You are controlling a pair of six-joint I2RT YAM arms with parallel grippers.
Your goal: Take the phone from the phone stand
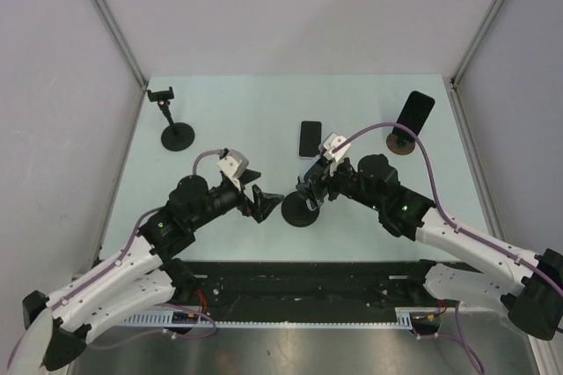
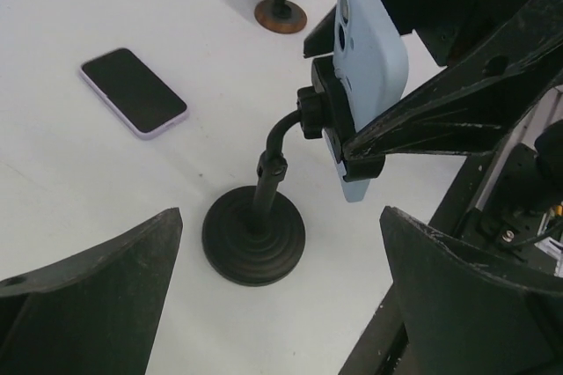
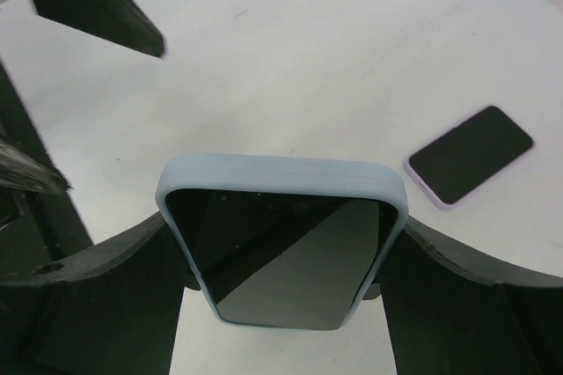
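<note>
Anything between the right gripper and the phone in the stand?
Nothing visible. The right gripper straddles the blue-cased phone, a finger against each side, with the phone clamped in the black phone stand.

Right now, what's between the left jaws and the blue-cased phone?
Only the phone stand: its base and neck sit before the blue-cased phone; otherwise bare table. Left wrist view.

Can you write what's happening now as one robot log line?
right pincer: shut on light-blue-cased phone | phone: in black round-based stand | left pincer: open, beside stand
</note>
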